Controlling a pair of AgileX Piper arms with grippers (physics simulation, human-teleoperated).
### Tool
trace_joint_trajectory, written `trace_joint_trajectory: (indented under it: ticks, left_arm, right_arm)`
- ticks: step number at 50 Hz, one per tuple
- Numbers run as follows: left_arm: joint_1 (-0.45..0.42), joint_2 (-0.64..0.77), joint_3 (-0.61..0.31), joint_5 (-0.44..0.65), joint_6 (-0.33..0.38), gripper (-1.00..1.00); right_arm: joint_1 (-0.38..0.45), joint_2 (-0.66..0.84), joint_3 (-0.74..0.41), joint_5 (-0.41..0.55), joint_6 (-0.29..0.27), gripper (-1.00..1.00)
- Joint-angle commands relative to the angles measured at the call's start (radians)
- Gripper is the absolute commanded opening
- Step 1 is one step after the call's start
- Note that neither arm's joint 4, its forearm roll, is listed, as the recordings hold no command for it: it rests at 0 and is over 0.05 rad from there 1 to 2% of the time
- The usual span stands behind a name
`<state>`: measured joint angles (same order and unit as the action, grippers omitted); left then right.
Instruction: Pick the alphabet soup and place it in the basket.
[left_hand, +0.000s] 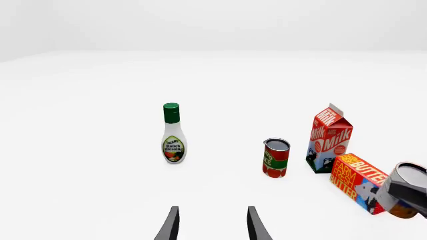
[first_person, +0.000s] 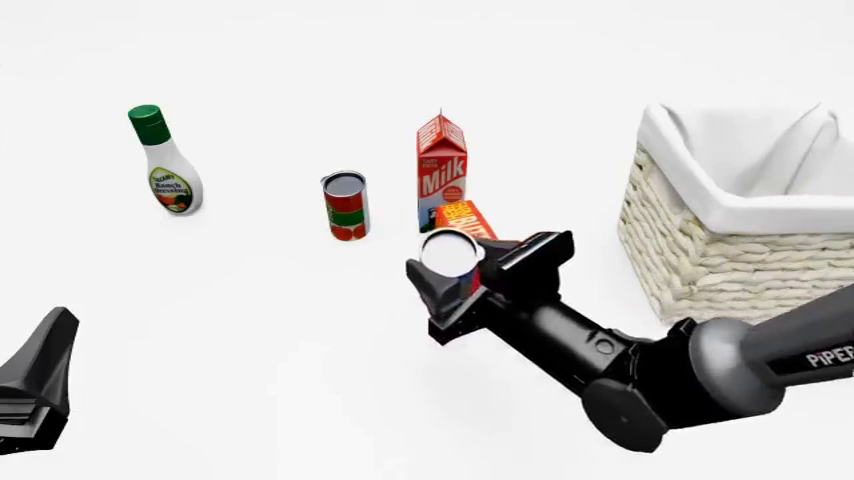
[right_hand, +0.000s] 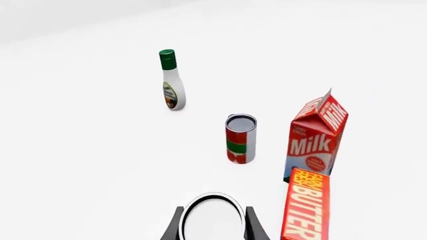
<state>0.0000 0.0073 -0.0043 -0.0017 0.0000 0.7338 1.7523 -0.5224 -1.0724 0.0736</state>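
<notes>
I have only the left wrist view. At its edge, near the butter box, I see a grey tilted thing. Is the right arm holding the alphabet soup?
Observer: Yes. In the right wrist view the silver top of the alphabet soup sits between the two fingers of the right gripper.
Operator: I see no basket in my view. Where does it stand?
Observer: In the front view the basket stands at the right side of the table, to the right of the milk carton and apart from it.

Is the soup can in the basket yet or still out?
Out. The soup can sits between the right gripper's fingers, left of the basket, whose visible liner shows nothing inside.
</notes>
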Motion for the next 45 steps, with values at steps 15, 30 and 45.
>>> trace_joint_trajectory:
  ticks: [15,30,45]
  left_arm:
    - [0.000,0.000,0.000,0.000,0.000,1.00]
    - [0.000,0.000,0.000,0.000,0.000,1.00]
    - [0.000,0.000,0.000,0.000,0.000,1.00]
  right_arm:
    - [-0.051,-0.294,0.066,0.092,-0.045,-1.00]
    - [-0.082,-0.469,0.048,0.220,-0.092,-1.00]
    - [-0.162,-0.611,0.006,0.342,-0.136,-1.00]
